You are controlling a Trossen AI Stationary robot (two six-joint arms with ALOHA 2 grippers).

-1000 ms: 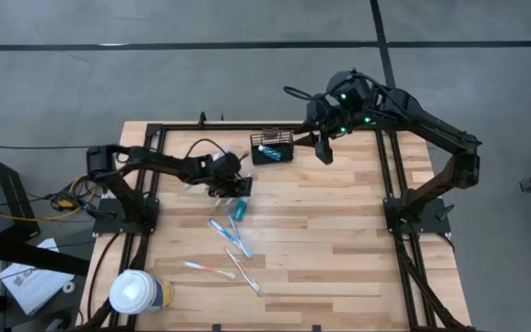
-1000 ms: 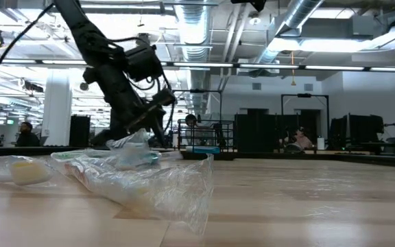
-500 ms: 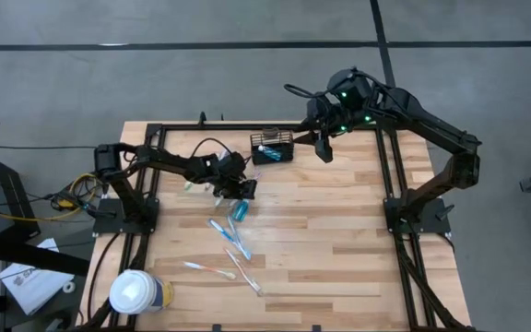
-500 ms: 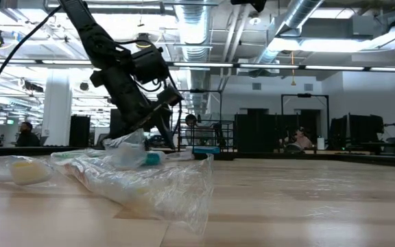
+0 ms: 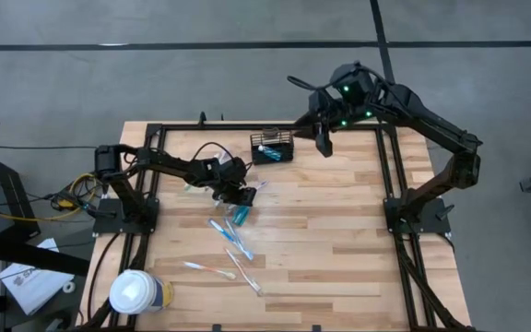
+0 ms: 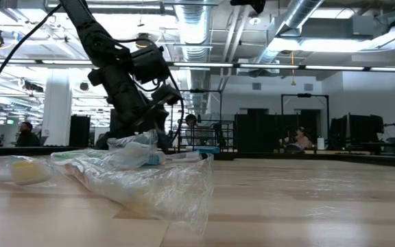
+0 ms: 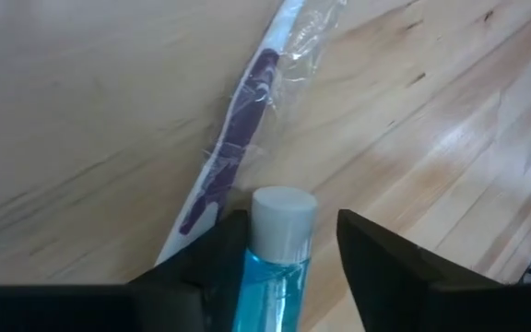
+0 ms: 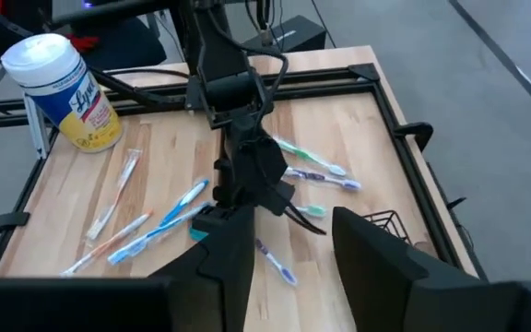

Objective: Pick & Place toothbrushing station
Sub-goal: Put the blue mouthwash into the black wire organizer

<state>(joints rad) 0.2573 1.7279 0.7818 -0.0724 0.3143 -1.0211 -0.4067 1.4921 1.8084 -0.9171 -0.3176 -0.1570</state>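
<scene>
- Left gripper (image 7: 284, 254) straddles the toothpaste tube (image 7: 275, 254) — fingers spread, not yet clenched, tube's length running between them.
- Basket (image 5: 272, 147) lies just beyond; right gripper (image 8: 284, 249) hovers released.

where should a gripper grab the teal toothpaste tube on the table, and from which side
Grip the toothpaste tube across its narrow body just below the white cap, coming from above. It lies flat on the wooden table, so its two long sides are the ones a gripper can reach. The left gripper already straddles it that way, one finger on each side. The right gripper hangs near the basket.
</scene>
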